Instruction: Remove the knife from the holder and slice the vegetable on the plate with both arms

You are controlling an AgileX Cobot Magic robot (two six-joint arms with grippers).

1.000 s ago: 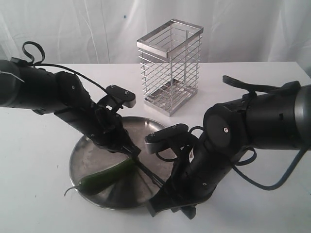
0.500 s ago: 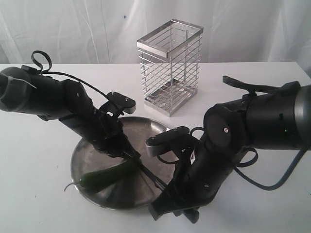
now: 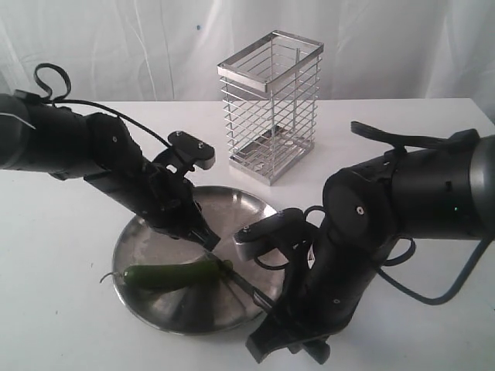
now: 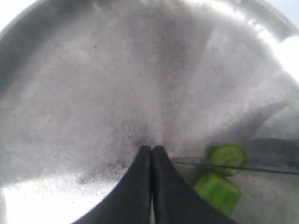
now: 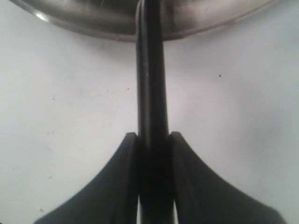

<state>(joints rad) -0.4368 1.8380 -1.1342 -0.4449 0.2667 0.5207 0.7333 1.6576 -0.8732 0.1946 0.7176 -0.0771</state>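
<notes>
Right tool (image 5: 153,136) clamps slim black knife (image 5: 152,70) by handle, outside near rim of round steel plate (image 3: 232,202), so blade reaches glossy green chili (image 3: 166,275) near plate's near-left rim. Left tool (image 4: 152,148) pinched shut beside chili, probably to steady it.

Left end effector (image 4: 152,149) closed, right end effector (image 5: 152,136) clamping knife (image 5: 150,70), left arm (image 3: 93,151) angled down, right arm (image 3: 402,201) bent

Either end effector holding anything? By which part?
Right end effector grips the slim all-black knife by its handle. Left end effector is shut on nothing.
</notes>
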